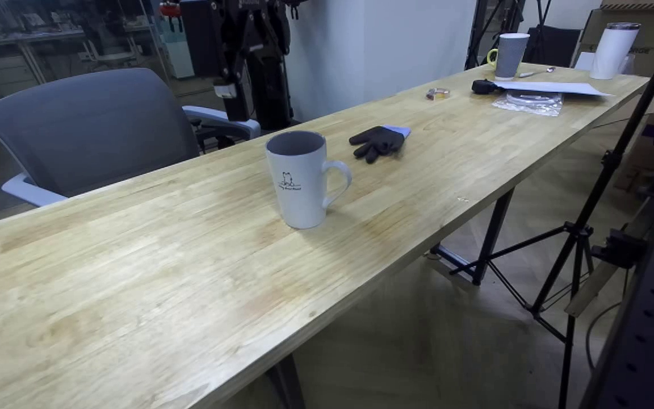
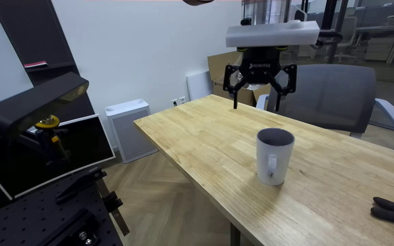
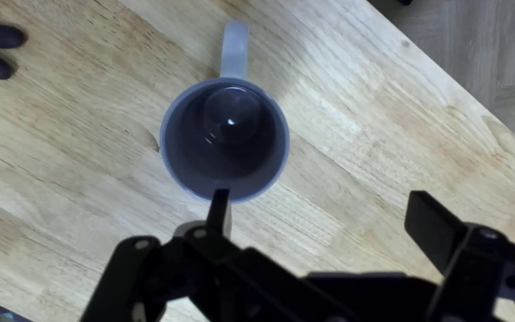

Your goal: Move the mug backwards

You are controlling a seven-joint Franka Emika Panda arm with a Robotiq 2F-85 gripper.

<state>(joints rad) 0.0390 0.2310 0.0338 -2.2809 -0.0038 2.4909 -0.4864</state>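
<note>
The white mug [image 1: 301, 190] stands upright on the tabletop [image 1: 134, 284], at the middle of the frame in an exterior view; only there does a small dark drawing [image 1: 287, 181] show on its side, with the handle [image 1: 347, 176] turned right. In an exterior view where the mug [image 2: 274, 152] sits right of center and lower, the handle [image 2: 272, 164] faces the camera. The wrist view alone looks straight down into it, upper center, showing the dark interior to the bottom and the handle toward the top of the frame.

The pincer [image 2: 256, 109] is released, its two fingers [image 2: 235, 101] parted with a gap between: plain in an exterior view, upper right, and along the bottom of the wrist view. There a finger overlaps the mug's rim, yet both exterior views show the pincer higher in the frame and apart. In an exterior view, top left of center, the pincer [image 1: 238, 111] is side-on, and its spread cannot be read.

A black glove [image 1: 380, 142] lies whole, right of the mug, in an exterior view; the wrist view crops it at upper left. Only in an exterior view, upper right, do a gray cup [image 1: 511, 57], a white tumbler [image 1: 615, 52] and paper [image 1: 554, 87] show; only in an exterior view does a cardboard box [image 2: 245, 97], behind the tabletop.
</note>
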